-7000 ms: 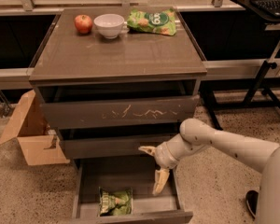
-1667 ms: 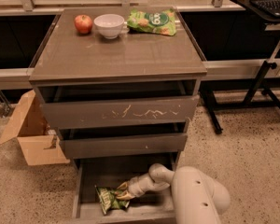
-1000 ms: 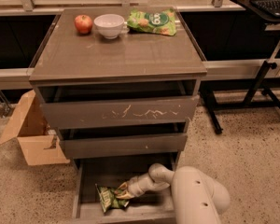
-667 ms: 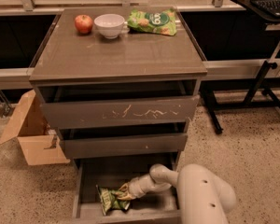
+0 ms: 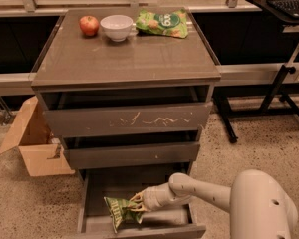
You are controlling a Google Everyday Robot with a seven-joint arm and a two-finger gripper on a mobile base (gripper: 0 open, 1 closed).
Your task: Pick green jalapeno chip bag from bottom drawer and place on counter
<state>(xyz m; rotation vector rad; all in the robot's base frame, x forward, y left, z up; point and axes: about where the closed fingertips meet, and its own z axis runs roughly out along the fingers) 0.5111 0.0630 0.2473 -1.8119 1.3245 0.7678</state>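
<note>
Arm down since seven seconds back: it hung in front of the middle drawer then, and now reaches into the bottom drawer [image 5: 165,219], lower centre of frame. Over the last second or so, the arm and the bag have visibly moved.

Gripper [image 5: 138,202] sits low in the drawer, left of centre. Fingers read as clamped on the right edge of the green jalapeno chip bag [image 5: 118,213]. The bag, flat on the drawer floor earlier, now stands crumpled and tilted, its lower left corner on or just above the floor; cannot tell which.

Handling, by judgement:
- Light, soft foil with air and chips inside. It will sag and swing from an edge hold.
- Foil is slick and may slide out of a corner pinch.
- Contents are brittle, so no hard squeeze on the belly.
- Best hold is the crimped seam or a folded edge, about where the fingers are now.

Lift must clear the drawer front and the two drawer fronts above before reaching the bench [image 5: 124,59], upper centre.

Writing:
- Pale block lettering on the held bag is not legible.
- Brighter green bag [image 5: 162,23] at the back of the bench carries a round dark green logo, letters unreadable.

Also on the bench: apple [image 5: 88,25] and white bowl [image 5: 116,27], back left. Top drawer front [image 5: 129,121] shows white scratches.
</note>
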